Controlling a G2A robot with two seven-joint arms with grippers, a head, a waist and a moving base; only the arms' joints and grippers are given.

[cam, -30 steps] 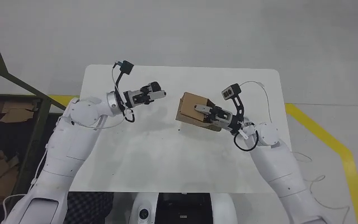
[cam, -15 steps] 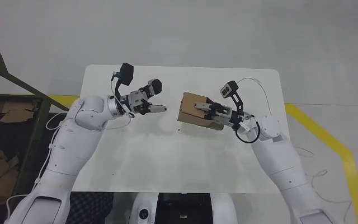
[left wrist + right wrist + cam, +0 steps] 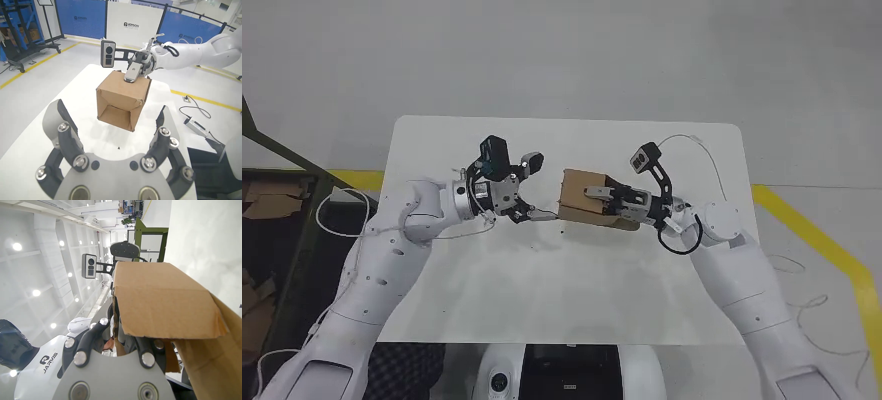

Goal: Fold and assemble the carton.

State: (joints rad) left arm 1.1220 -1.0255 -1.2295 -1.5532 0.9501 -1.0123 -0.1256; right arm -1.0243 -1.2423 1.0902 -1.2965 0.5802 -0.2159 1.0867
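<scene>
- table (image 3: 542,290): white; carton sat over its middle.
- carton (image 3: 121,100): brown cardboard, between the two arms. One end was open toward the left gripper (image 3: 534,187), with a flap (image 3: 119,98) bent inward across the upper part of the opening and bare cardboard walls inside.
- right gripper (image 3: 594,193): jaws clamped on the carton's top wall at the far end.
- left gripper: jaws wide apart, near the open end, not touching it.
</scene>
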